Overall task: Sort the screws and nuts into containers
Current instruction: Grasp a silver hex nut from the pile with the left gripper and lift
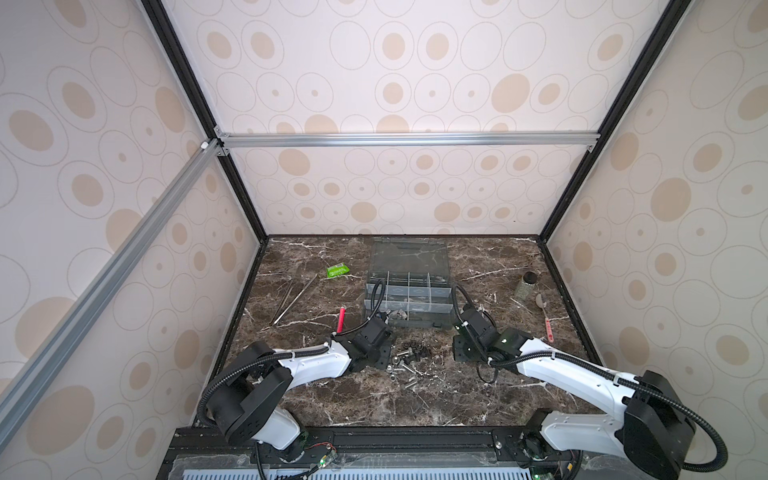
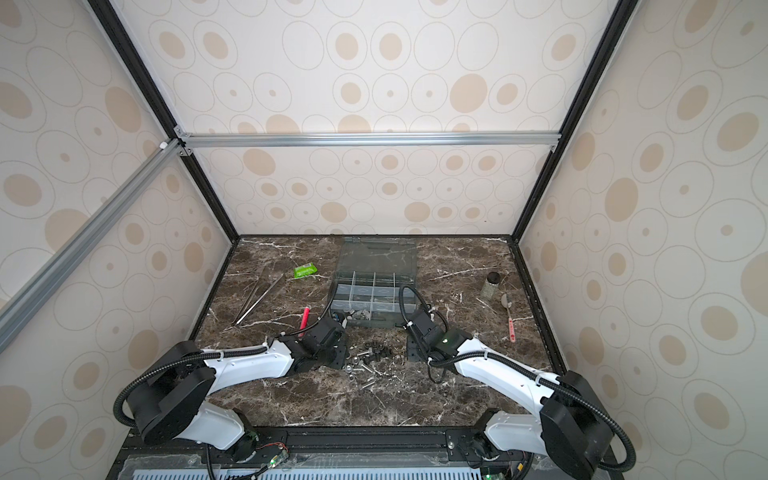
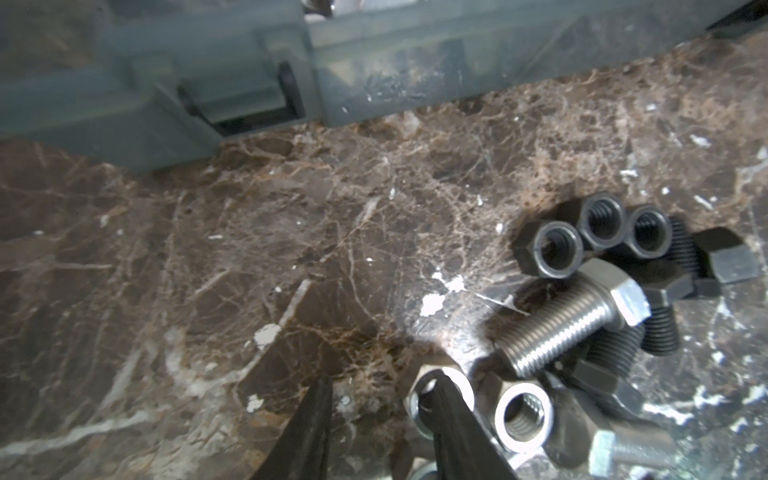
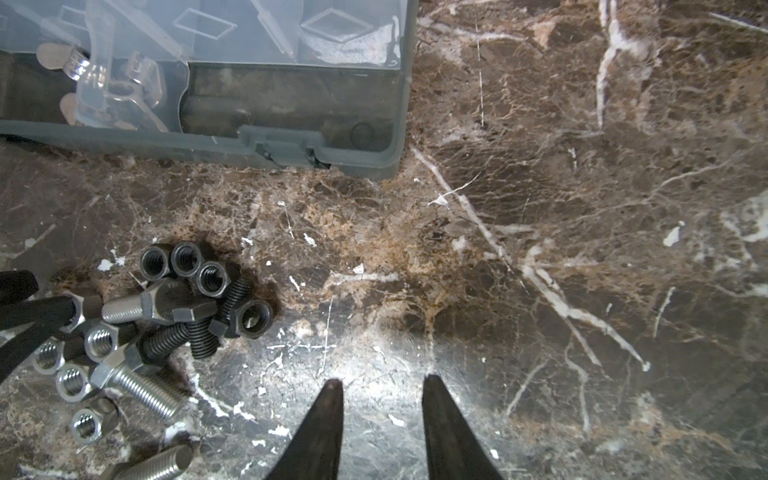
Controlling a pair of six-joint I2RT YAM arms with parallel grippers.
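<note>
A loose pile of screws and nuts (image 1: 409,360) (image 2: 371,360) lies on the marble just in front of the grey organiser box (image 1: 409,291) (image 2: 374,291), whose containers stand open. In the left wrist view I see a silver screw (image 3: 569,328), three black nuts (image 3: 602,224) and silver nuts (image 3: 523,409). My left gripper (image 3: 376,386) is open at the pile's edge. One fingertip (image 3: 436,399) sits over the hole of a silver nut and mostly bare marble lies between the fingers. My right gripper (image 4: 382,384) is open over bare marble, to the right of the pile (image 4: 158,324).
Some silver winged nuts (image 4: 112,87) lie in a front compartment. Long tweezers (image 1: 293,301), a green packet (image 1: 336,271) and a red stick (image 1: 341,319) lie to the left. A black-capped jar (image 1: 525,284) and a pink-handled spoon (image 1: 544,316) are on the right.
</note>
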